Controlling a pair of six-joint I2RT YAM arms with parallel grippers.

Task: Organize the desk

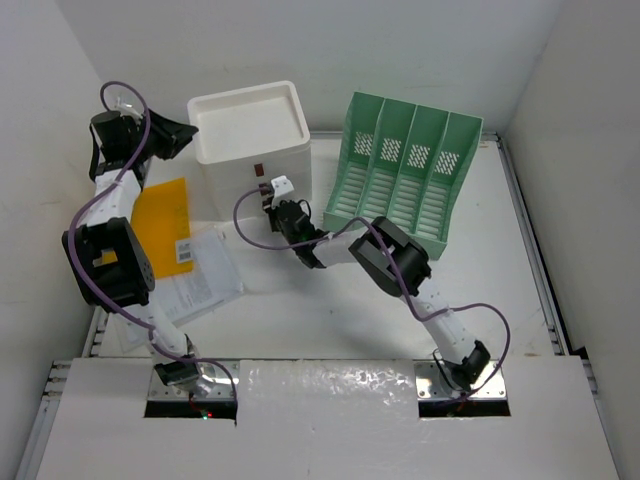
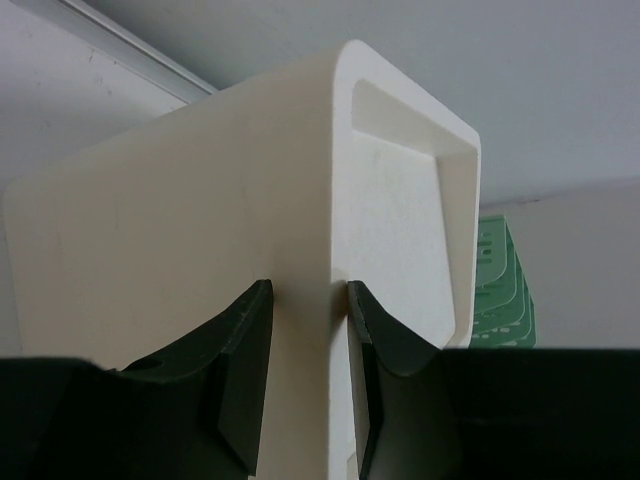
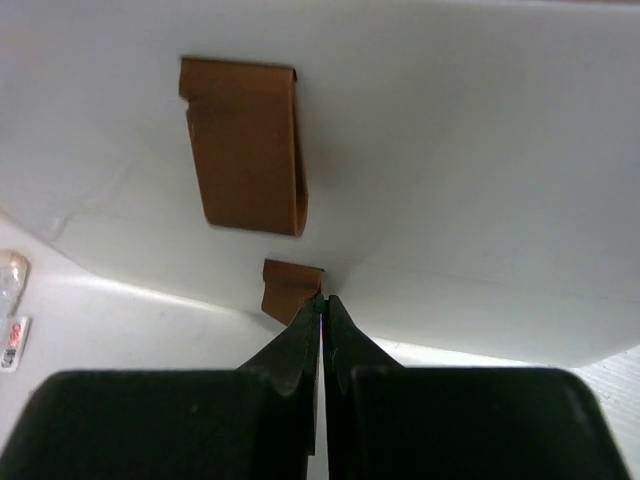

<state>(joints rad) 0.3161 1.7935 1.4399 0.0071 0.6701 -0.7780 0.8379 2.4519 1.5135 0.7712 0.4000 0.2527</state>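
Beneath everything, flat white metal-railed surface point(image 1: 330, 320): smooth drawer box point(image 1: 250, 130), rounded corner pinched by left fingers point(image 1: 185, 133); right fingers point(image 3: 322, 310) pressed together at its brown handle point(image 3: 285, 285); slotted green rack point(image 1: 400, 180) beside; papers point(image 1: 200, 275) left.

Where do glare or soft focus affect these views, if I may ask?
Top external: glare on the crinkled strip at the near edge. Left wrist: green file rack soft behind the drawer box. Right wrist: bright band on the desk.
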